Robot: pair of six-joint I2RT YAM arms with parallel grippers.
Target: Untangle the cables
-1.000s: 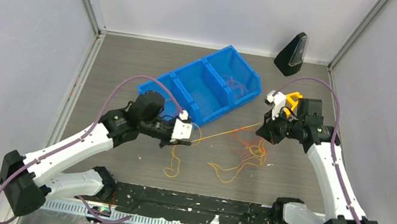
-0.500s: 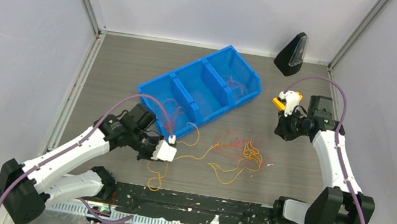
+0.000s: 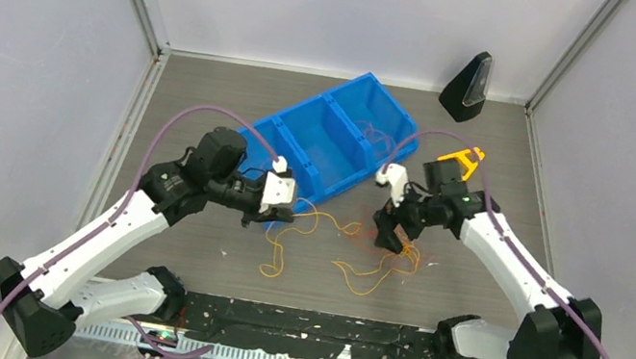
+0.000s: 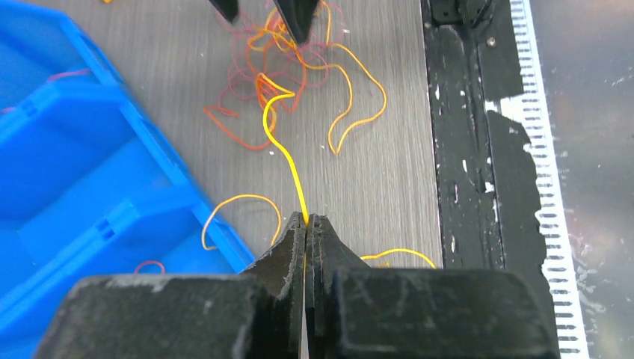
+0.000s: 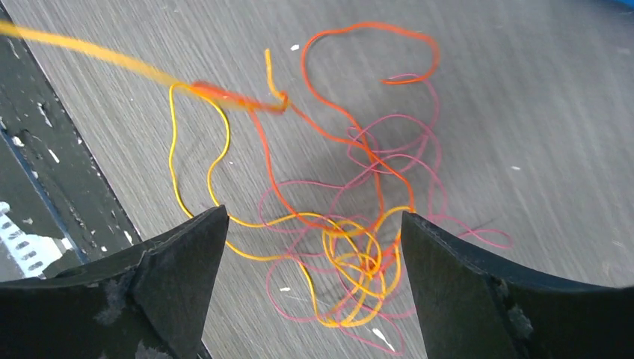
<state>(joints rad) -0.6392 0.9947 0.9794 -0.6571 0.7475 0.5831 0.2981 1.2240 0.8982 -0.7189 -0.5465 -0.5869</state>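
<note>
The cables (image 3: 399, 257) lie in a loose tangle of yellow, red and pink strands on the table, in front of the blue bin. My left gripper (image 3: 285, 219) is shut on one yellow cable (image 4: 288, 153), pinched at the jaw tips (image 4: 306, 221). That strand runs from the jaws to the tangle (image 4: 277, 82). My right gripper (image 3: 392, 241) hangs just over the tangle, open, with nothing between its fingers. In the right wrist view the yellow knot (image 5: 359, 258) lies between the spread jaws (image 5: 314, 215), with a red loop (image 5: 359, 34) and pink loops (image 5: 419, 142) beyond it.
A blue three-compartment bin (image 3: 361, 84) stands at an angle behind the cables, with a few strands inside. A black wedge-shaped object (image 3: 466, 87) stands at the back right corner. A black strip (image 3: 310, 320) runs along the near edge. Grey walls enclose the table.
My right gripper has opened, letting go of the cable, and swung back left and down over the tangle. My left gripper, still holding the yellow cable, has moved back toward the bin.
</note>
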